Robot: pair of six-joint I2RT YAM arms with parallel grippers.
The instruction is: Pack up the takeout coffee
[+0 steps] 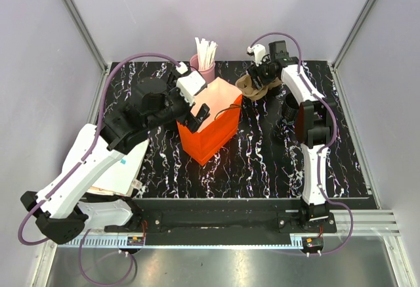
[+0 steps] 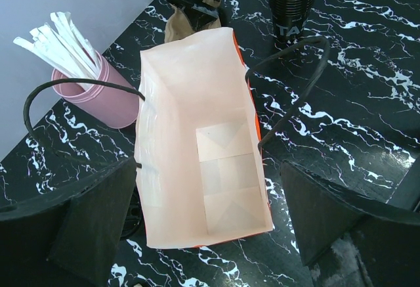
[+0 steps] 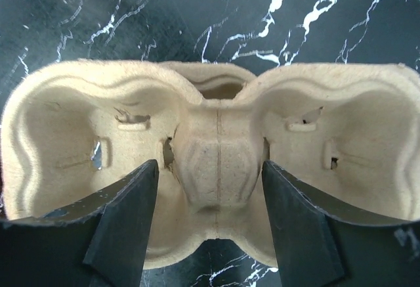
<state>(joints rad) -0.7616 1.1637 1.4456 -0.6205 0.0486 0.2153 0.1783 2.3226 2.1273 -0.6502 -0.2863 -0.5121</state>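
Marble table [image 1: 262, 169]. Bag [image 1: 209, 126], empty; left gripper [image 2: 209, 188] spread wide above. Carrier [image 3: 65, 116] at bag's 1 o'clock, wells empty, long axis across right gripper [image 3: 210, 169], jaws parted astride its ridge. Coffee: unidentifiable among dark cups [image 1: 289, 108] at 3 o'clock, right gripper nearer.

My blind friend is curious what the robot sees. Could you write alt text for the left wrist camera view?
An open, empty orange paper bag stands on the black marbled table, seen from above, with the left gripper open wide on either side of it. A pink cup of white straws stands left; a stack of black cups behind.
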